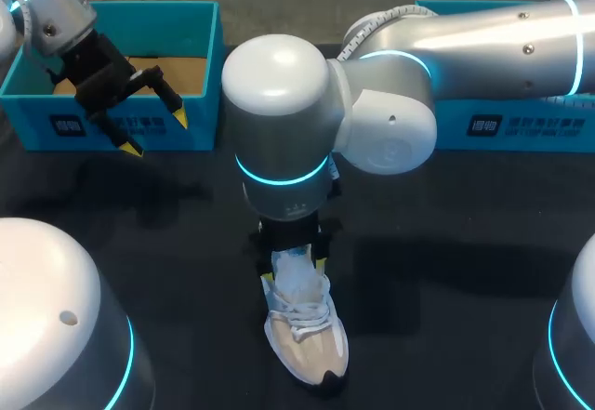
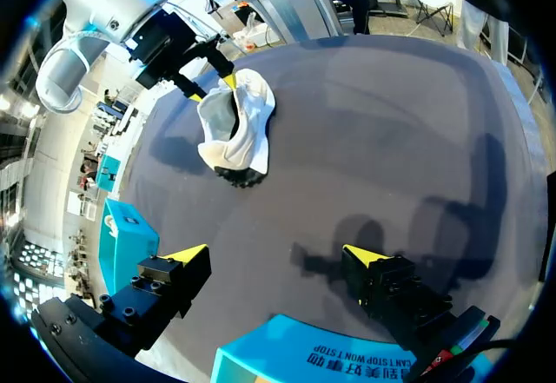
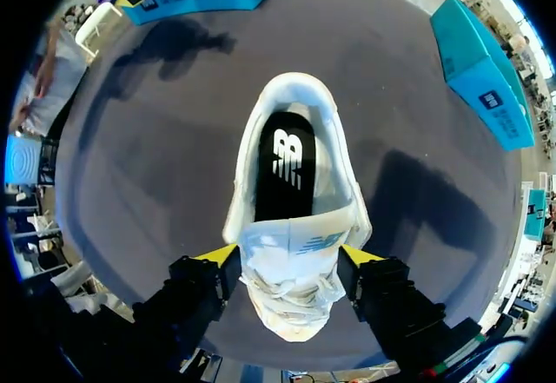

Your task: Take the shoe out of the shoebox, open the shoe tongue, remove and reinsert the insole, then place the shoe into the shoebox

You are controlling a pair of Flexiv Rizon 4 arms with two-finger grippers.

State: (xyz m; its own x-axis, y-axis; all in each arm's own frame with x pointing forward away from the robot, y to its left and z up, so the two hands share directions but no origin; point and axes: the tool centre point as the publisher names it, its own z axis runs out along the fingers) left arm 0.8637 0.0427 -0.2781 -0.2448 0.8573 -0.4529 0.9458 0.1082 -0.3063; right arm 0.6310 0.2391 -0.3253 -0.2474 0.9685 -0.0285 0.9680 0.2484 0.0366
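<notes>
Since the shoe [image 1: 302, 331] looks like a soft fabric upper on a light foam sole, we judge it'll squash and tip easily. The hold belongs on the sides at mid-foot or on the firmer heel cup, not on the floppy tongue [image 3: 295, 244] or the laces [image 3: 291, 300].

It stands upright on the table [image 1: 446, 261], out of the shoebox [image 1: 212, 57] and well apart from it, on the robot's side of the box's front wall, toe pointing away from the box. The tongue looks pulled fwd over the laces and the black insole [image 3: 285, 174] lies flat inside, so we'd put the job at the insole step. The insole is prob. thin and bendy, best pinched at its heel end.

Our right gripper [image 3: 289, 257] sits over the shoe and is closed on it: both yellow tips look pressed against its sides at tongue level, one per side. Our left gripper [image 1: 158, 133] hangs just beside the shoebox's front wall, fingers spread, nothing between them. A second teal box [image 1: 521, 124] lies well apart from the shoebox, on the right-arm side, partly under that arm.

Views differ. The head view hides the shoe's opening behind the right arm's wrist, so it gives no insole and little of the finger contact; the right wrist view gives both. Only the left wrist view shows the shoe from across the table w/ the right gripper on top of it, and the shoebox's edge right under our left gripper.
</notes>
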